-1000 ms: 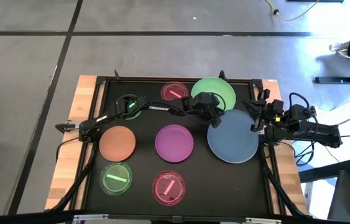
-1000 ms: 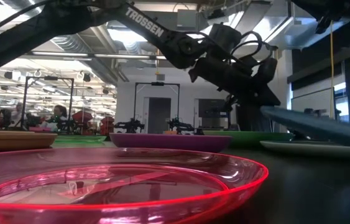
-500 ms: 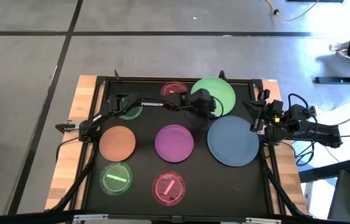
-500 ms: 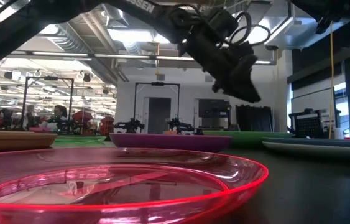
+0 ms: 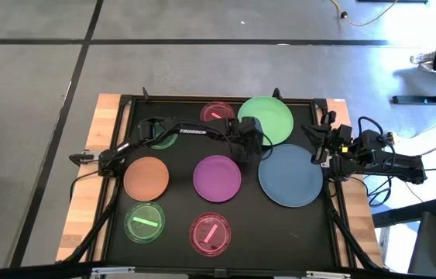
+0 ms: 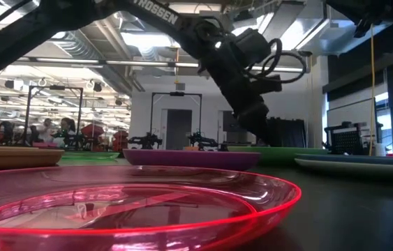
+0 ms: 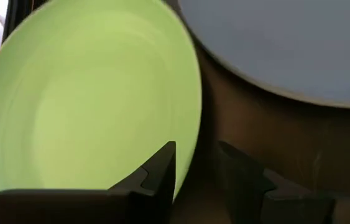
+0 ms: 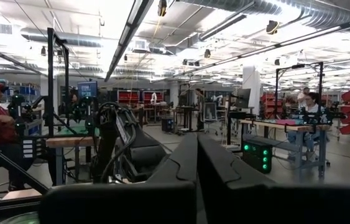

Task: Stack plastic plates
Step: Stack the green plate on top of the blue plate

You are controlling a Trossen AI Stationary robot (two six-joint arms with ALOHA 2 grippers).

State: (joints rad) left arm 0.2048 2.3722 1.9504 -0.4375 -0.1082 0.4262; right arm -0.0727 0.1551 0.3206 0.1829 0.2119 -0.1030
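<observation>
Between green plate (image 5: pixel 270 118) and blue plate (image 5: pixel 290 174), left end effector (image 7: pixel 197 163) hovers slightly parted, empty.

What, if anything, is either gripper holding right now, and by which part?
Nothing is held. The left gripper stands open and empty at the rim of the large green plate, beside the blue plate. The right gripper is shut on nothing, over the table's right side.

A large robotics lab is shown. Rows of workbenches (image 8: pixel 268 127) with metal frames (image 8: pixel 53 93), exposed ceiling ducts (image 8: pixel 237 7) and seated people (image 8: pixel 311 106) are seen beyond the fingers.
</observation>
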